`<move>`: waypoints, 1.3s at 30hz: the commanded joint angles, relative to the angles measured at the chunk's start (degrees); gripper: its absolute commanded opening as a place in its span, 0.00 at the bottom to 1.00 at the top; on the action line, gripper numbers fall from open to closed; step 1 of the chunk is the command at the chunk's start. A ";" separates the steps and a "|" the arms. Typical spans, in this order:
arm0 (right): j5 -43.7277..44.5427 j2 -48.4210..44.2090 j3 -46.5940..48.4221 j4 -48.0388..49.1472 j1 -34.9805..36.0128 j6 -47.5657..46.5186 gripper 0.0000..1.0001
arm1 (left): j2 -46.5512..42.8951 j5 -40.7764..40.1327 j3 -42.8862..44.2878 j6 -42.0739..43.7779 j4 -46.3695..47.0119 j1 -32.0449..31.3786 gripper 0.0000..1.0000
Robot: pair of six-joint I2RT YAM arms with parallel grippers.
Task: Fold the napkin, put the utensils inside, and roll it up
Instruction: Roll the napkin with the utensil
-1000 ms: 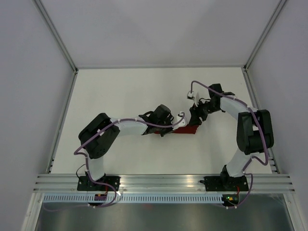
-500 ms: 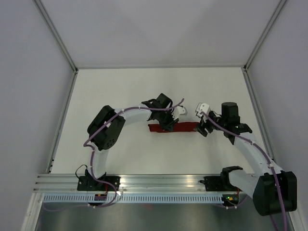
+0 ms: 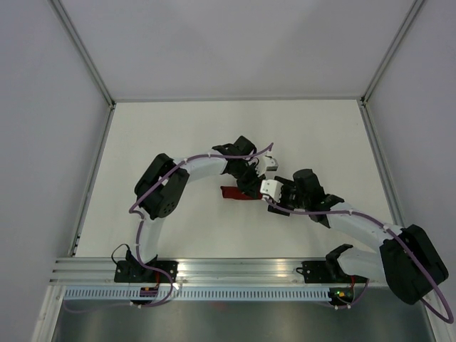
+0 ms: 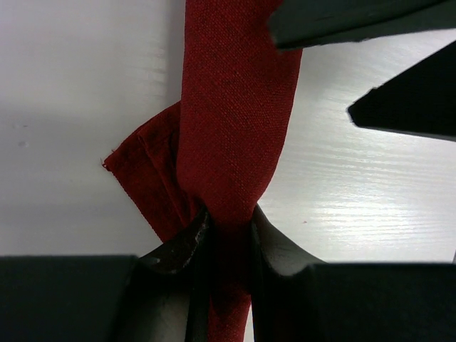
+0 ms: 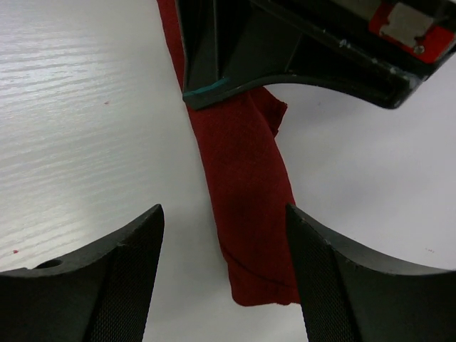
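Pinching the rolled napkin (image 4: pixel 235 107) between its nearly closed jaws, the left gripper (image 4: pixel 228 222) clamps the dark red cloth just where a loose flap sticks out to one side of its fingers. From there the roll lies along the white table (image 5: pixel 71 107) into the right gripper (image 5: pixel 224 242). That gripper's jaws are spread wide, one on each side of the roll's end.
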 commanded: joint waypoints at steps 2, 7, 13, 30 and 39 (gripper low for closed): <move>4.97 3.40 1.60 6.28 2.05 -1.94 0.74 | 5.48 0.90 -0.63 -2.04 -10.26 -0.57 0.22; 5.68 7.27 2.21 6.46 3.81 -2.12 0.74 | 6.09 1.16 0.07 -1.95 -10.79 -0.48 0.25; 7.79 11.05 2.65 8.56 4.51 -1.77 0.69 | 6.45 2.30 0.78 -1.77 -11.40 -0.13 0.33; 6.48 13.34 5.11 1.37 4.51 -1.86 0.23 | -3.39 0.28 -1.76 -6.95 -1.76 3.74 0.54; 4.46 16.68 10.11 -5.92 4.43 -1.95 0.21 | -14.37 -12.72 -11.86 -11.79 15.56 6.37 0.57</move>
